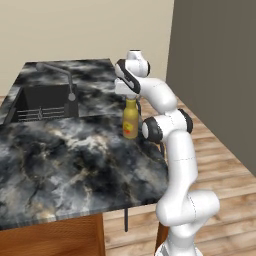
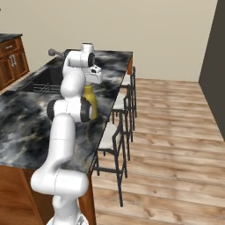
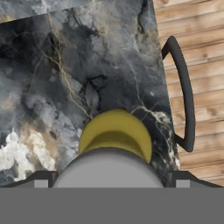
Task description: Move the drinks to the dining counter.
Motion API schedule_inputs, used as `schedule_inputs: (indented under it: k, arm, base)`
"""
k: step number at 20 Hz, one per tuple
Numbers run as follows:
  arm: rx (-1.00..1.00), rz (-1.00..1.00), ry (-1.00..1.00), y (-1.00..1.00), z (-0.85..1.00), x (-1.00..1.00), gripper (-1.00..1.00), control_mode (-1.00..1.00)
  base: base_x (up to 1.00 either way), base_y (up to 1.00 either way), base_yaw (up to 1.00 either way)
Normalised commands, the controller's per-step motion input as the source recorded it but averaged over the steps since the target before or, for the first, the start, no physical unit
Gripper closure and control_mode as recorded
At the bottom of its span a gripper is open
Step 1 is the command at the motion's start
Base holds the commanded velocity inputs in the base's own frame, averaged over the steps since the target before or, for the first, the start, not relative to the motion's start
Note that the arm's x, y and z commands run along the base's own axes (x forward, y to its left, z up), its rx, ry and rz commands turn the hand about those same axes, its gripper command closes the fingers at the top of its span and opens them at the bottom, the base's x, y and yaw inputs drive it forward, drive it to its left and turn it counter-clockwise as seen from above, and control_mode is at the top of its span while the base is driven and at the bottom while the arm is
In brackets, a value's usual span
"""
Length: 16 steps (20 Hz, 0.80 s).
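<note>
Pale grey cap over yellow shoulders: the tall yellow plastic bottle with orange-red label (image 3: 115, 144) sits closest in the hand view, upright on the black-grey marbled stone worktop of the island (image 1: 75, 160), near its right edge. Left to right in the left base view: sunken dark sink with curved faucet (image 1: 42, 102), then the bottle, then the white arm. Hand (image 1: 127, 88) sits directly above the cap, fingers spread wide, pinching nothing.

Progress (judged): this drink is delivered; a second drink is left to fetch.

View differences: right base view adds pale-seated dark-framed stools (image 2: 113, 132) beside the worktop; hand view adds a curved stool back (image 3: 183, 92).
</note>
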Motion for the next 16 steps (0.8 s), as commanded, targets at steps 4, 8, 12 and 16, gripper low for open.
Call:
schedule_inputs:
  k: [4, 8, 12, 16]
  arm:
    - [0.0, 0.0, 0.0, 0.0, 0.19, 0.0, -1.0, -1.0]
    - [0.0, 0.0, 0.0, 0.0, 0.36, -0.01, -1.0, -1.0]
    - [0.0, 0.0, -0.06, 0.0, 0.53, -0.23, -1.0, -1.0]
    - [0.0, 0.0, -0.13, -0.02, 0.61, -0.6, -1.0, -1.0]
  base:
    - [0.0, 0.0, 0.0]
    - [0.0, 0.0, 0.0]
    - [0.0, 0.0, 0.0]
    - [0.0, 0.0, 0.0]
